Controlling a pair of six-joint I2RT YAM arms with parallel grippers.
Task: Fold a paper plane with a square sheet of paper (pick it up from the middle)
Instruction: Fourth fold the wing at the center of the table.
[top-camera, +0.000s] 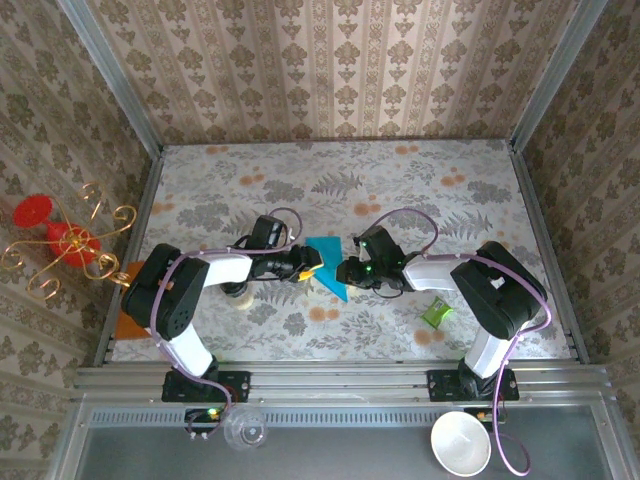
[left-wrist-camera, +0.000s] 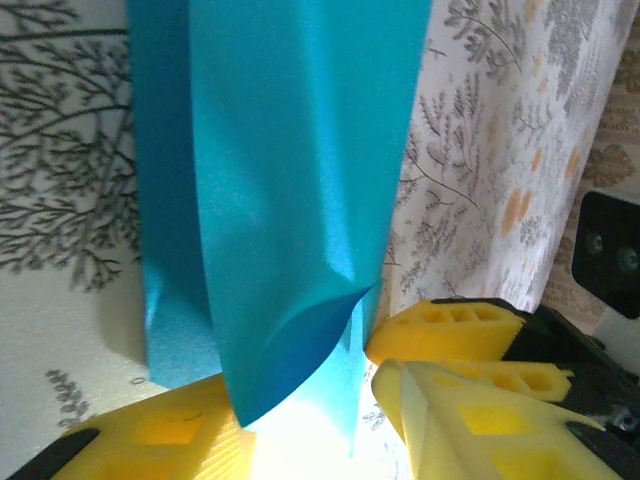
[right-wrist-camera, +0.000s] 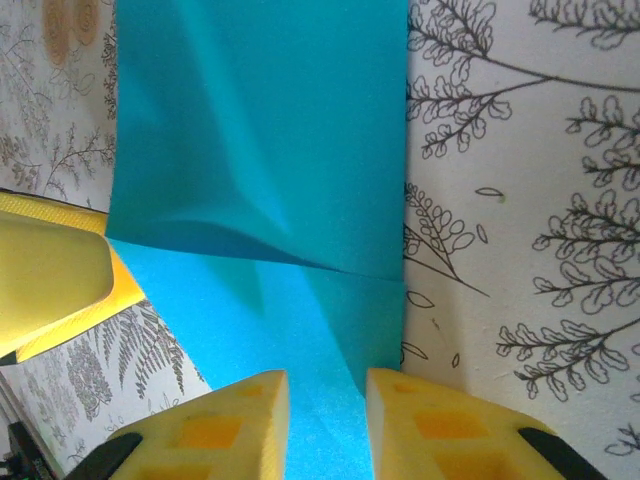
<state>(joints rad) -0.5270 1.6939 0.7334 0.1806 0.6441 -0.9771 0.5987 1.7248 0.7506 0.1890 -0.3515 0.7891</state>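
The square sheet of paper (top-camera: 326, 262), one flap bent over along a crease, sits near the middle of the surface between the two arms. We see the left gripper (left-wrist-camera: 300, 395) with jaws apart, the sheet's curled edge between them. The right gripper (right-wrist-camera: 328, 400) has jaws narrowly apart, with teal paper showing in the gap.
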